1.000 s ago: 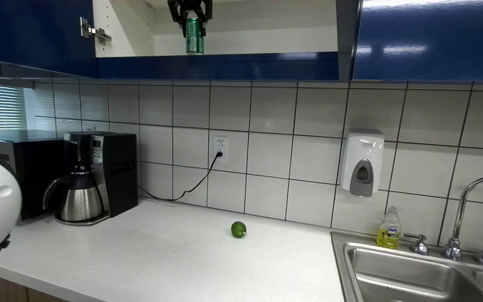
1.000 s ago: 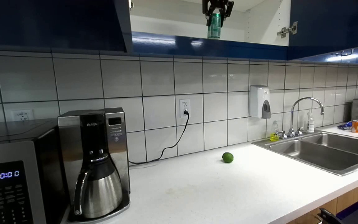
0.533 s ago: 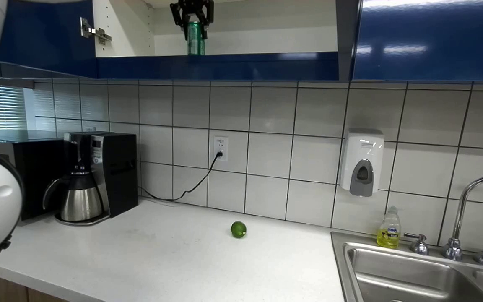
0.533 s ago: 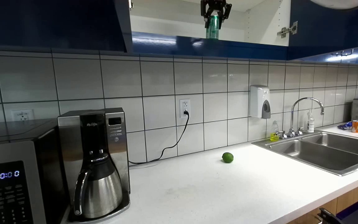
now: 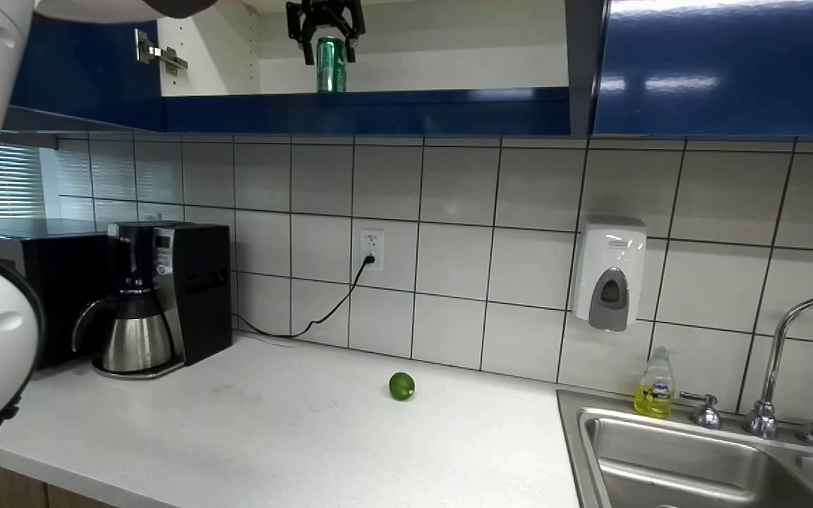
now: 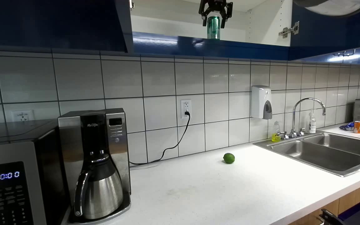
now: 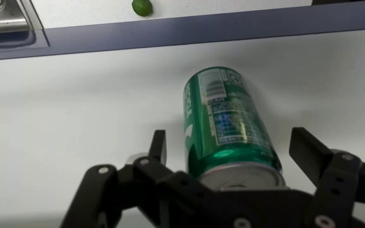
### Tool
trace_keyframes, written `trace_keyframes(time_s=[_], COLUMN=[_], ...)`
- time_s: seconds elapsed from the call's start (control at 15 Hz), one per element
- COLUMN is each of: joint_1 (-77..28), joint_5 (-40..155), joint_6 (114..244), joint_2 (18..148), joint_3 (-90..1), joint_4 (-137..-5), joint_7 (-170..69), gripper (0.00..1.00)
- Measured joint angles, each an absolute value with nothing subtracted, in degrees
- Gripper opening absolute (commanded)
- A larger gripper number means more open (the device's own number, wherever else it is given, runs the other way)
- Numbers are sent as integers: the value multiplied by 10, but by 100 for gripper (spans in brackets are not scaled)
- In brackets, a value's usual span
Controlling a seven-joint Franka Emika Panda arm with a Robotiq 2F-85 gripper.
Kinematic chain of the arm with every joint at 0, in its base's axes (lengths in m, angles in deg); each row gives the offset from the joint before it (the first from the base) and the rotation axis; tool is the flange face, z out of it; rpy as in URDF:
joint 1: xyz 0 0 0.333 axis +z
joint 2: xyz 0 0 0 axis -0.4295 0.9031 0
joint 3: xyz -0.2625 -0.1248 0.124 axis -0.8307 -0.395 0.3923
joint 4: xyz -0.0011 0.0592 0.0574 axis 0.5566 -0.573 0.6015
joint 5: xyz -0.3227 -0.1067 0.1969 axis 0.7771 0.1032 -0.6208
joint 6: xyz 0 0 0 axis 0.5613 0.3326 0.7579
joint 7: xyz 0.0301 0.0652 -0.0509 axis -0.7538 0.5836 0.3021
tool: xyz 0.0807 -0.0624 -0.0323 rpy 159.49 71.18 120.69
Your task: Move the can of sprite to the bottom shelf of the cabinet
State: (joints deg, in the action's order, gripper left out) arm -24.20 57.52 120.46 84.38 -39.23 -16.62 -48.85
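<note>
Black fingers [image 7: 158,145] of the gripper [image 7: 228,142] stand parted wider than the can of sprite [image 7: 227,117], one on each side near its top, each with a gap beside the green metal, so nothing is held. The can stands upright on the bottom shelf of the cabinet [image 7: 74,120], behind blue trim [image 7: 169,33]. Below, a lime [image 5: 401,386] rests on the white countertop [image 5: 308,437], between coffee maker [image 5: 202,296] and sink [image 5: 703,458].

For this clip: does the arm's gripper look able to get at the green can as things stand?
Likely yes. The gripper stands open around the upper part of the green can, with a gap on each side and nothing visible in between, so closing would probably take hold.
</note>
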Motion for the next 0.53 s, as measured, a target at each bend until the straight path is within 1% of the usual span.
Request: trace_keyframes(time_s=[0.53], joint_1=[-242], joint_5=[576], joint_6=[1196], joint_2=[847], joint_3=[-395], joint_4=[-152], joint_7=[-490], gripper=[100])
